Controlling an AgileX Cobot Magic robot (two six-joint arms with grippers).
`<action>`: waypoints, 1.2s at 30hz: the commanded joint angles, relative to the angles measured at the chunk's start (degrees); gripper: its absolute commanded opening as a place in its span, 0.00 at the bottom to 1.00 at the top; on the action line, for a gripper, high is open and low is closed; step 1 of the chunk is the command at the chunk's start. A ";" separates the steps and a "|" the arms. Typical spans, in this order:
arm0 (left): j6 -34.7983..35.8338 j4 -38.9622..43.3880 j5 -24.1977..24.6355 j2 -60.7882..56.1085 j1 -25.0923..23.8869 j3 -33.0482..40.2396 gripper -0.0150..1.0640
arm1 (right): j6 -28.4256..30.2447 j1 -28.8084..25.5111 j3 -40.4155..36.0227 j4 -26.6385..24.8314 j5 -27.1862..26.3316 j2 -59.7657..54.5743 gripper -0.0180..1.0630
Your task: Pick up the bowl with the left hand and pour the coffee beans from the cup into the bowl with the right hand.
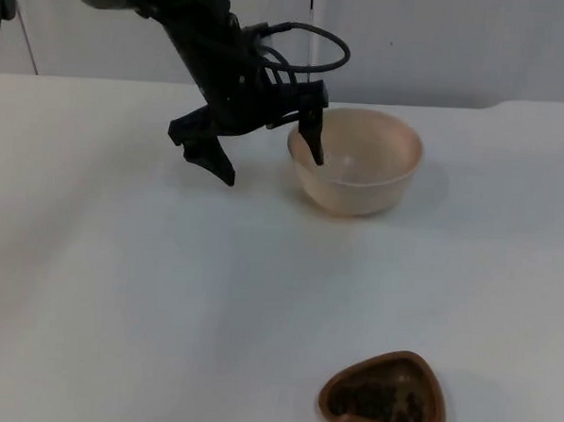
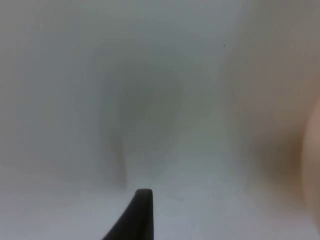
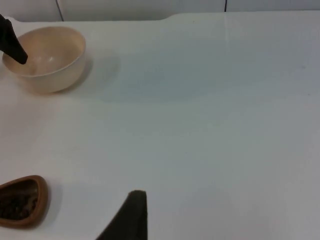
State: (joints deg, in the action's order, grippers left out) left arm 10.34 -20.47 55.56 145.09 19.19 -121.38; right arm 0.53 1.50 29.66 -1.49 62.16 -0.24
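A beige bowl [image 1: 360, 173] stands upright on the white table at the back centre. My left gripper [image 1: 266, 160] is open and low at the bowl's left rim. One finger [image 1: 316, 142] reaches inside the bowl while the other [image 1: 216, 160] hangs outside to its left. The left wrist view catches a strip of the bowl's wall [image 2: 312, 150] beside a black fingertip [image 2: 140, 210]. A brown, rounded-triangular cup [image 1: 383, 398] holding coffee beans sits near the front edge. From the right wrist I see the bowl [image 3: 45, 57], the cup [image 3: 17, 200] and one right fingertip [image 3: 131, 215] above bare table.
The white table [image 1: 117, 287] runs back to a grey partition wall [image 1: 442, 40]. Open surface lies between the bowl and the cup and to both sides.
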 commanded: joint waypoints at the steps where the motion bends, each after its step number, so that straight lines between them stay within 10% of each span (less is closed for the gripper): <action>1: -0.16 -1.56 -1.18 -0.08 0.10 -0.49 0.94 | 0.37 -0.42 -0.10 -0.01 -0.36 0.24 0.99; 10: -0.58 -3.76 -2.49 -0.08 0.10 -0.49 0.89 | 0.37 -0.42 -0.10 -0.01 -0.36 0.24 0.99; 30: -1.05 -6.68 -3.02 -1.60 0.21 -0.49 0.01 | 0.37 -0.42 -0.10 -0.01 -0.36 0.24 0.99; 36: -1.05 -6.47 -1.60 -3.54 0.21 -0.49 0.01 | 0.37 -0.42 -0.10 -0.01 -0.36 0.24 0.99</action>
State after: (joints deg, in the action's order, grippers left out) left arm 9.37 -26.27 53.19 143.16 19.19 -121.49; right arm 0.53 1.50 29.66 -1.49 62.16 -0.24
